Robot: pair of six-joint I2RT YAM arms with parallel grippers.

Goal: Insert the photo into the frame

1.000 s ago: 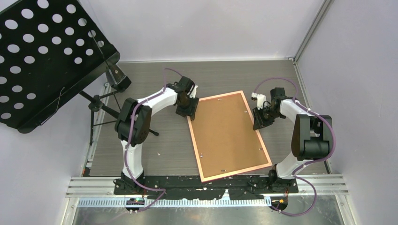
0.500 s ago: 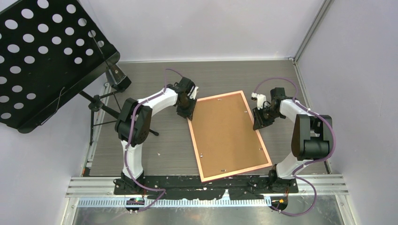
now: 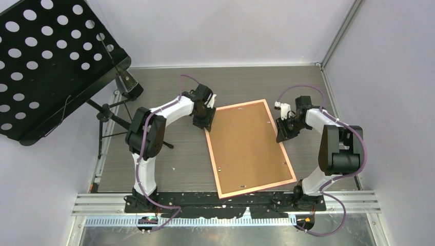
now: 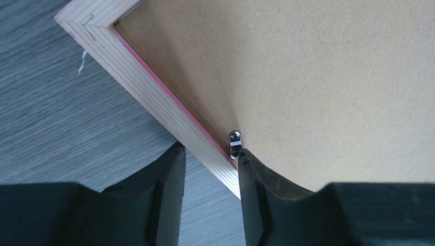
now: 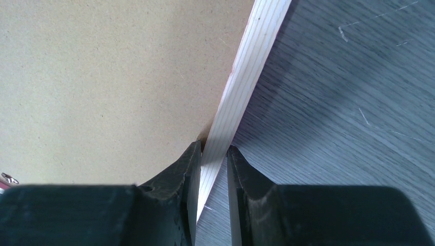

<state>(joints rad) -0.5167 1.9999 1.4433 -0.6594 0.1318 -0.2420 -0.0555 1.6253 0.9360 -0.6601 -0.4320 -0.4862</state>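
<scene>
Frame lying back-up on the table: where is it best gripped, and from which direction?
Grip a long side rail from above, one finger over the backing board, one outside over the table. The frame lies flat, too wide to span; only its narrow rails fit between fingers, as the left gripper and right gripper show.

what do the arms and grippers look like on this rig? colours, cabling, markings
Both left arm and right arm: white link shells, black joint housings, a thin purple cable looping along each. The left gripper and right gripper: matte black, fingers tapering to rounded tips. No markings visible.
</scene>
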